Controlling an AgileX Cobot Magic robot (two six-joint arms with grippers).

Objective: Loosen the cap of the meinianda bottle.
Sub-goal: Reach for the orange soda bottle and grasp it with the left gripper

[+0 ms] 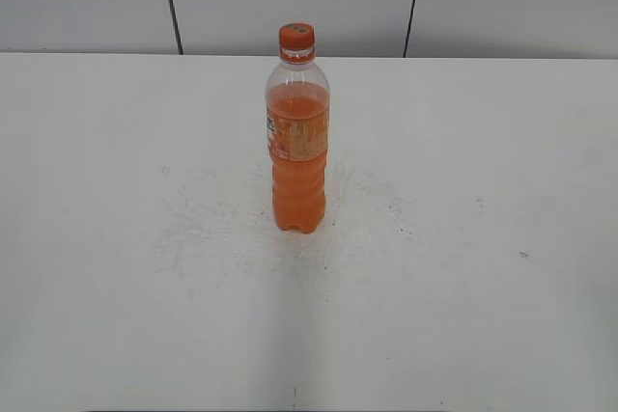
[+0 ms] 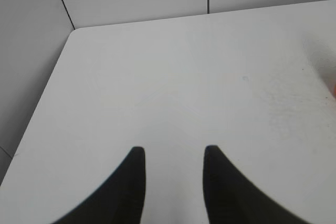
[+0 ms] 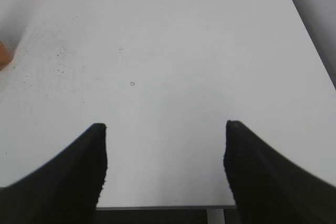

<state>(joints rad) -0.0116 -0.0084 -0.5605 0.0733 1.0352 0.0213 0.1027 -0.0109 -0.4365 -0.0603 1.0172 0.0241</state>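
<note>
Exterior view: meinianda bottle (image 1: 297,132) upright mid-bench, cap (image 1: 296,37) at its 12 o'clock, my left end effector (image 2: 170,153) part open and right end effector (image 3: 165,127) spread, both out of this view, empty, bottle between them, neither clearly nearer.

The bottle (image 1: 297,142) is clear plastic with orange drink and an orange-and-yellowish label band; its cap (image 1: 297,36) is orange with a small greyish-green mark. The desk (image 1: 116,238) under the bottle is white, speckled with dark scuffs. Both grippers' jaws are black.
</note>
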